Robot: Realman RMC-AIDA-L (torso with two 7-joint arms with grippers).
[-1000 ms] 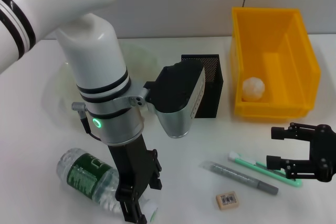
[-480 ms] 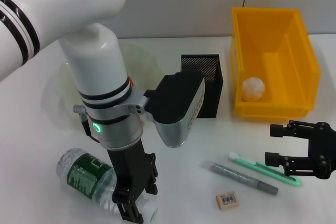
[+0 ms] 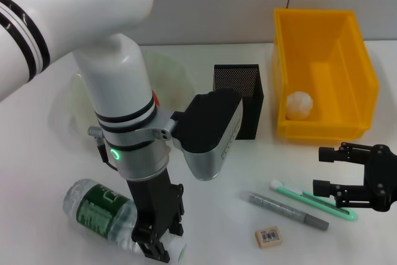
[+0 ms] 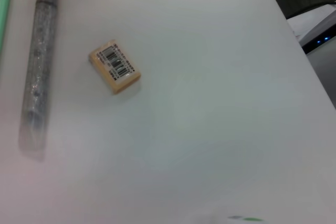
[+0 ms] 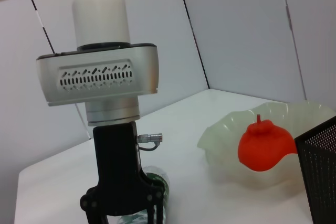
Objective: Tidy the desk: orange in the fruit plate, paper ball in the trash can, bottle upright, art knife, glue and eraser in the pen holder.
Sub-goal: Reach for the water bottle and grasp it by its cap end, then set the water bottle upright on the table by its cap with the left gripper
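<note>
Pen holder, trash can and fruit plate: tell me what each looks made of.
Pen holder: black metal mesh, judging by the fine perforated walls, matte.
Trash can: opaque yellow plastic, smooth with a slight sheen, moulded rim and thick walls.
Fruit plate: translucent, pale greenish, with a wavy rim; plastic or glass, the look leaves it open. The orange in it is glossy.

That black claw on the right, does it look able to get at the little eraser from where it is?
Probably yes. The right gripper hovers open beside the eraser, with only the green art knife and grey glue lying flat between them.
</note>
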